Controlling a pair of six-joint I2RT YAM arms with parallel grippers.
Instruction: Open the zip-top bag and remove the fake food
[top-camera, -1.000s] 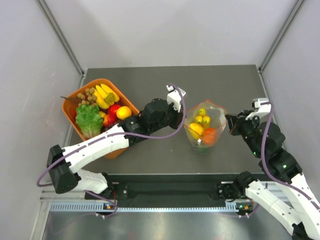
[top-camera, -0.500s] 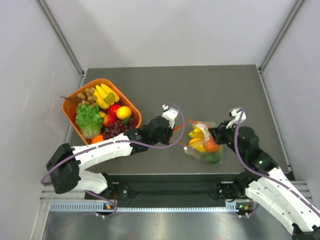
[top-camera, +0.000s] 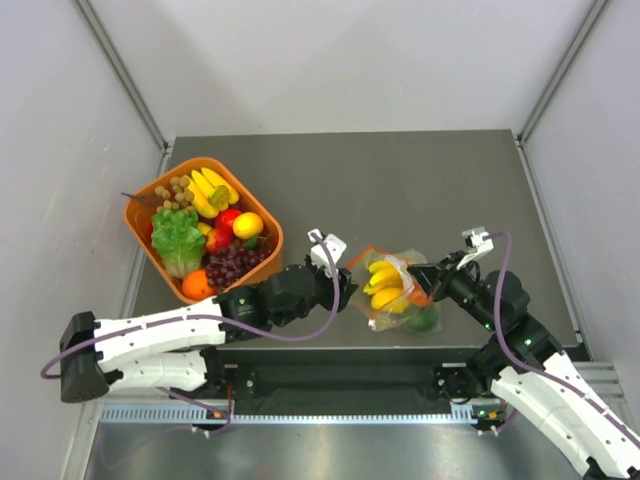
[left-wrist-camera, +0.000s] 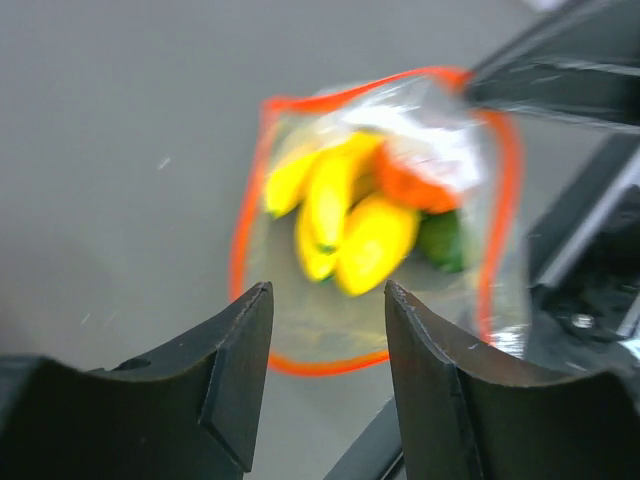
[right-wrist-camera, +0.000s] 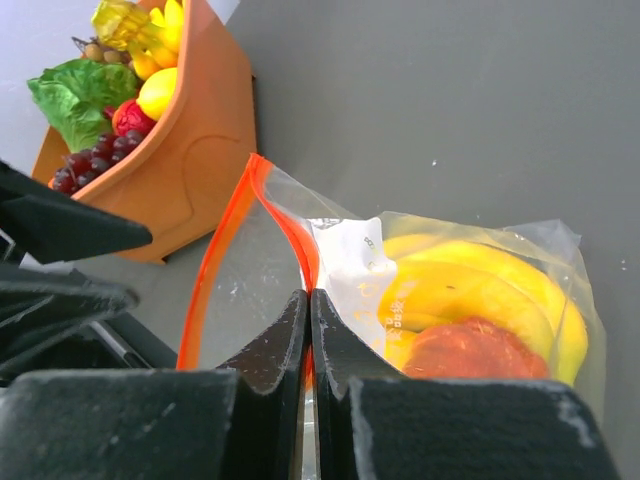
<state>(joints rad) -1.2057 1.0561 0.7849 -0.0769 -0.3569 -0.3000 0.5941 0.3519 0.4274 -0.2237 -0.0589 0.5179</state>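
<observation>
The zip-top bag (top-camera: 395, 292) hangs from my right gripper over the grey table near the front edge, its orange-red zip strip (left-wrist-camera: 250, 215) gaping in a loop. Inside it is the fake food: a yellow banana bunch (left-wrist-camera: 345, 228), an orange-red round fruit (left-wrist-camera: 415, 185) and a dark green fruit (left-wrist-camera: 442, 240). My left gripper (top-camera: 347, 287) is open just left of the bag's mouth (left-wrist-camera: 328, 300), with nothing between its jaws. My right gripper (top-camera: 420, 279) is shut on the zip strip at the mouth's right side (right-wrist-camera: 309, 296). The bananas (right-wrist-camera: 470, 280) and red fruit (right-wrist-camera: 470, 350) lie just beyond its fingers.
An orange plastic basket (top-camera: 130, 213) at the left holds lettuce (top-camera: 178, 240), dark grapes (top-camera: 235, 262), bananas and other toy fruit. Its wall (right-wrist-camera: 190, 150) shows in the right wrist view too. Bare table (top-camera: 400, 180) lies behind the bag. Grey walls close in both sides.
Both arms have drawn toward the near edge and the bag has come lower, still held up over the table. My left gripper has let go of the bag's mouth and opened. The right stays shut on it.
</observation>
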